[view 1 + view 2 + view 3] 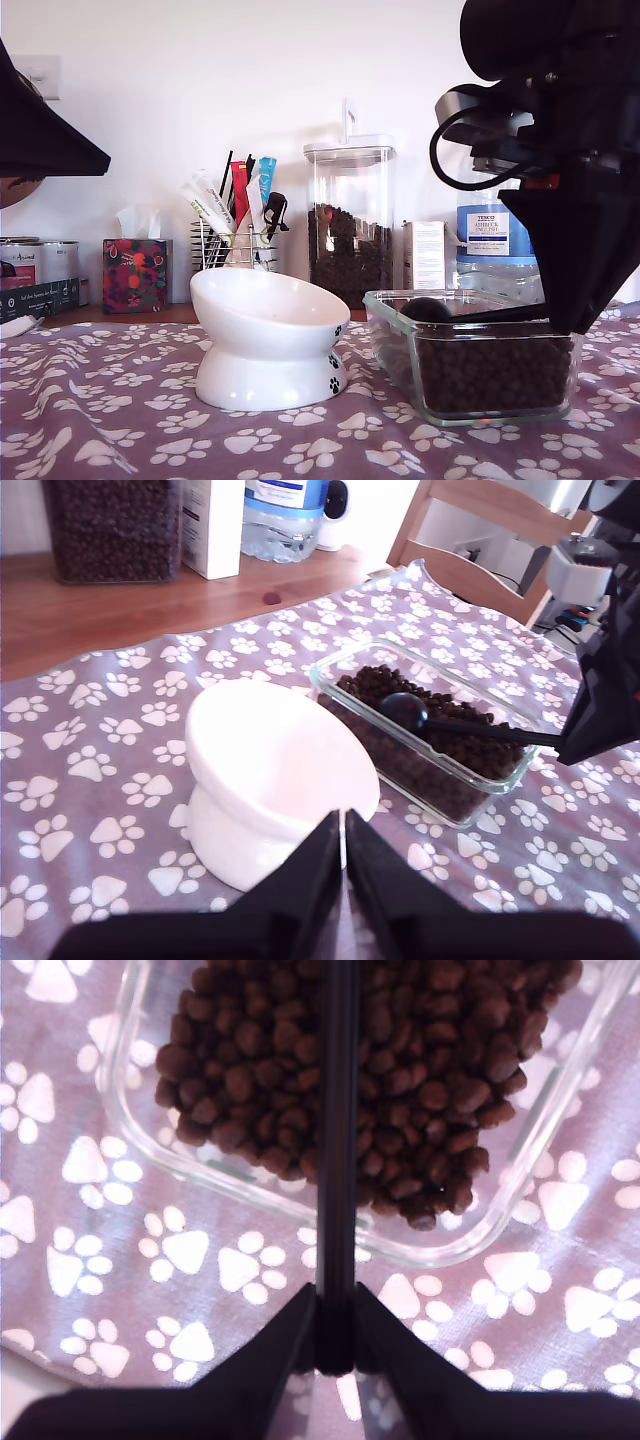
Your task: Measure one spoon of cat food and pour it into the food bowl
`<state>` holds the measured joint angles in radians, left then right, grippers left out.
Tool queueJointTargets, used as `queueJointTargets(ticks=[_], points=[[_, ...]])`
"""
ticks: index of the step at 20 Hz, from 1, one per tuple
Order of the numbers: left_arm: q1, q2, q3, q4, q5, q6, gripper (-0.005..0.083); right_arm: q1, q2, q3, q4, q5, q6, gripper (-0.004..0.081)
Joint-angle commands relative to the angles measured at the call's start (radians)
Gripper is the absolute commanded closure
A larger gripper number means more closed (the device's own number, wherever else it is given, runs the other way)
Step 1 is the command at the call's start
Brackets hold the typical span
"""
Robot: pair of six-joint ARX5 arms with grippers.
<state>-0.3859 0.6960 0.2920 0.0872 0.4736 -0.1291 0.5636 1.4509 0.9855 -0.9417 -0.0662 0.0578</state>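
spoon (337, 1160) | pinched by my second gripper (335, 1345) | my first gripper (343, 845) closed, empty | bottle (492, 235) reads TESCO

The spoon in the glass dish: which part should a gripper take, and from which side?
Best taken by the far end of its long straight handle, from the exterior view's right, as my second gripper does now. The spoon has its round cup over the cat food inside the glass dish, while the thin handle sticks out past the rim, clear for closed jaws.

Bright, even daylight; second wrist view soft-focused.
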Motion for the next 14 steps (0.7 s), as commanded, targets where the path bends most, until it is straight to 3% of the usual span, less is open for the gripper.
queueJointTargets(ticks=[1,5,9,12,14], points=[[-0.003,0.004,0.005,0.012,0.016,-0.005,0.0786,0.004,-0.016,0.05,-0.006,-0.001,-0.002,0.0781],[-0.003,0.004,0.005,0.023,0.029,-0.009,0.0786,0.004,-0.065,0.117,-0.077,0.014,0.003,0.0781],[-0.003,0.003,0.005,0.072,0.085,-0.087,0.0786,0.003,-0.131,0.145,-0.107,0.018,0.035,0.0781],[-0.003,0.005,0.005,0.135,0.137,-0.143,0.0784,0.004,-0.212,0.146,-0.078,-0.104,0.078,0.0781],[-0.003,0.009,0.005,0.199,0.151,-0.194,0.0781,0.003,-0.251,0.146,-0.016,-0.238,0.104,0.0781]])
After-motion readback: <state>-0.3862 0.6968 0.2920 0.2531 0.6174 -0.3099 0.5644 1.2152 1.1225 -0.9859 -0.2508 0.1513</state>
